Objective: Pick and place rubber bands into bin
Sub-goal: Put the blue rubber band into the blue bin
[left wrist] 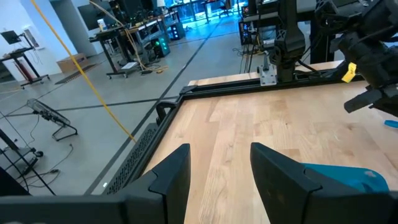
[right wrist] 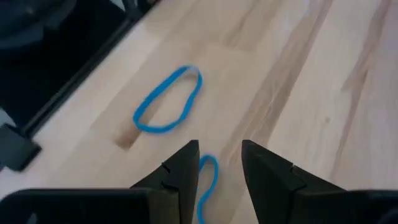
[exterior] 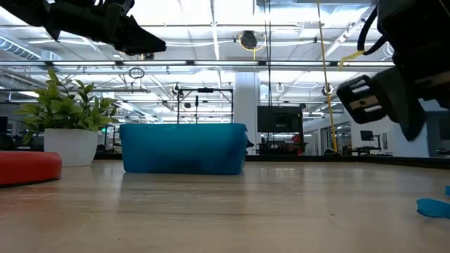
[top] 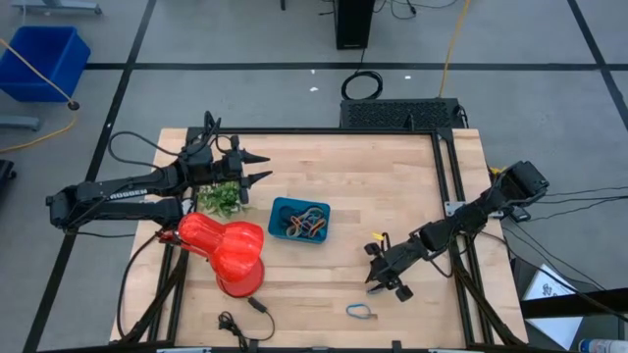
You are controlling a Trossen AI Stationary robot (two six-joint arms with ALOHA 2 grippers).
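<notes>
1. My left gripper [top: 263,168] hangs with fingers spread, empty, over the table [top: 373,196] beside the plant [top: 223,199].
2. The bin [top: 299,220] sits mid-table with rubber bands [top: 306,226] inside.
3. My right gripper [right wrist: 219,163] has its fingers parted above a blue band [right wrist: 208,180]; a second blue band [right wrist: 166,101] lies just beyond the tips.

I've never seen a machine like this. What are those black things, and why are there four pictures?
They are two robot arms with pinching fingers. One picture looks down from above, one peeks across the table, and two come from cameras on the arms' wrists. On the wooden table sit a small teal bin with rubber bands inside, a red desk lamp, a little plant and a blue rubber band. The right gripper hangs near that band with a second blue band below its open fingers. The left gripper waits open by the plant.
</notes>
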